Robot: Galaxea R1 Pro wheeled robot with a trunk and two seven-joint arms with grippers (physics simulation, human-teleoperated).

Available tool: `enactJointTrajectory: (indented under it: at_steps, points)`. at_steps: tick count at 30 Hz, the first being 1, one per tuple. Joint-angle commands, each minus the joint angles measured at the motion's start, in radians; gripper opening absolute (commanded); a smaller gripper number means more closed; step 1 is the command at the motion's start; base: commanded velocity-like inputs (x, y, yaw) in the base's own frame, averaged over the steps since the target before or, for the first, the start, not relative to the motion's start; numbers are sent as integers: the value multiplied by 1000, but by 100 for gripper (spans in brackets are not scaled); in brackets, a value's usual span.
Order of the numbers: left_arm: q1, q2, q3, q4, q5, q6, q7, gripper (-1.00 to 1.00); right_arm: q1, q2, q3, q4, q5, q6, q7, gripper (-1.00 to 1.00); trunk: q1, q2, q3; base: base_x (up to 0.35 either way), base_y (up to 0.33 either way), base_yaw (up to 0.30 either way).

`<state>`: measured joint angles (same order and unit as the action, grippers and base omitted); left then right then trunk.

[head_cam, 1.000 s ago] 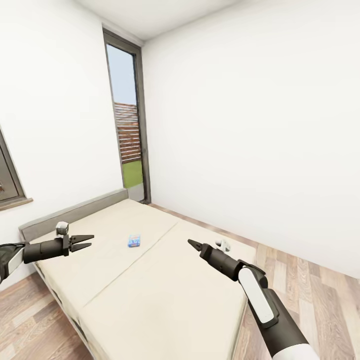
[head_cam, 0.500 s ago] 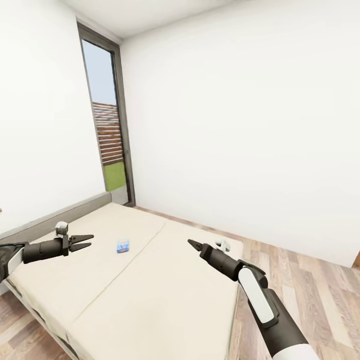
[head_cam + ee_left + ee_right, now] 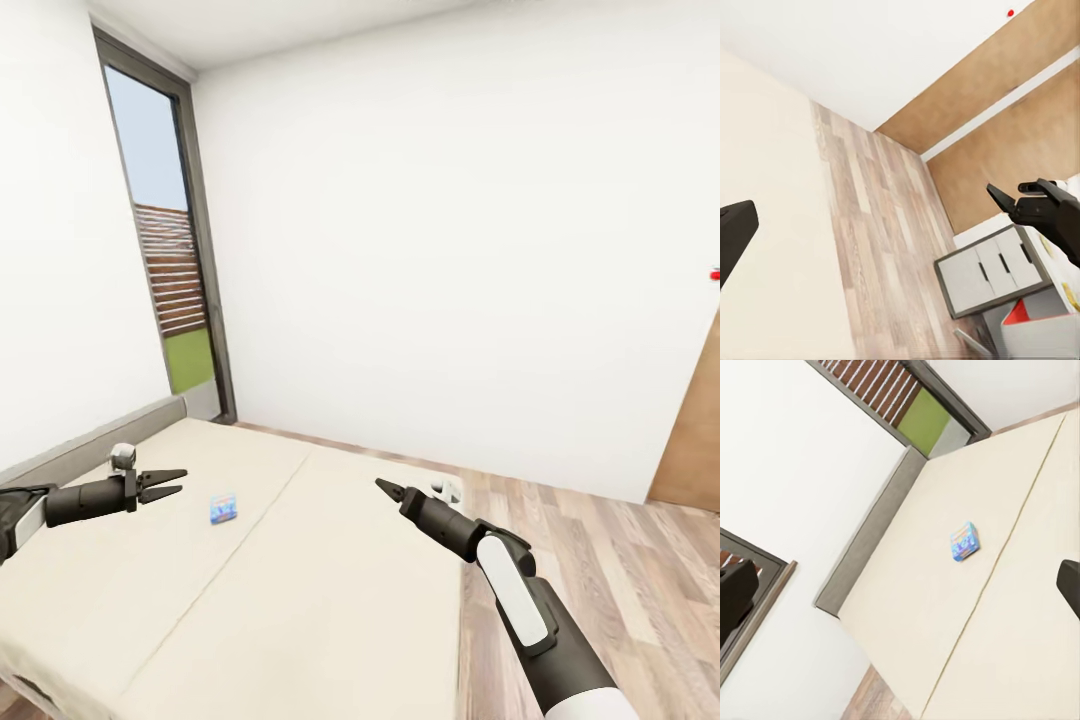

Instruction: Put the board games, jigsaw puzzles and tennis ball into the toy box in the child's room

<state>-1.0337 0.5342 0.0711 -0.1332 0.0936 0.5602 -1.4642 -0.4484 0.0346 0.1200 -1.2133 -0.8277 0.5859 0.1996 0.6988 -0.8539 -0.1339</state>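
Note:
A small blue board game [image 3: 223,508] lies flat on the beige bed [image 3: 300,600], left of the seam between the two mattress parts. It also shows as a blue box [image 3: 964,541] in the right wrist view. My left gripper [image 3: 176,482] hovers open over the bed, a short way left of the game. My right gripper [image 3: 385,488] hangs open over the right half of the mattress, with nothing between its fingers. The left wrist view catches the right gripper [image 3: 1014,192] and the table's white drawers [image 3: 994,268].
A low grey headboard [image 3: 90,452] runs along the left wall. A tall grey-framed window [image 3: 165,270] stands in the corner. Wood-plank floor [image 3: 600,540] lies right of the bed, with a brown door [image 3: 692,430] at the far right.
The whole view has swung to the right, so bed, window and blue game sit further left in the picture and a door has come in. Both arms hold the same pose.

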Motion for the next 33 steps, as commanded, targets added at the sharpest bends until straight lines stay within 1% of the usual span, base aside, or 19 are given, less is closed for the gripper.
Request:
enactJointTrajectory:
  at_steps: [1, 5, 18, 24, 33]
  points:
    - [0, 1, 6, 0, -5, 10, -4, 100, -1, 1, -1, 0, -1, 5, 1, 100, 0, -1, -1, 118, 238, -277]
    - [0, 1, 6, 0, -5, 10, -4, 100, -1, 1, -2, 0, -2, 5, 1, 100, 0, -1, 1, 94, 106, -277]
    - [0, 1, 6, 0, -5, 10, -4, 100, -1, 1, -1, 0, -2, 5, 2, 100, 0, -1, 7, 11, 20, -277]
    - [0, 1, 6, 0, -5, 10, -4, 100, -1, 1, -1, 0, -2, 5, 3, 100, 0, -1, 10, 0, 196, -277]
    - [0, 1, 6, 0, -5, 10, -4, 100, -1, 1, -2, 0, -2, 5, 3, 100, 0, -1, 14, 0, 134, -277]
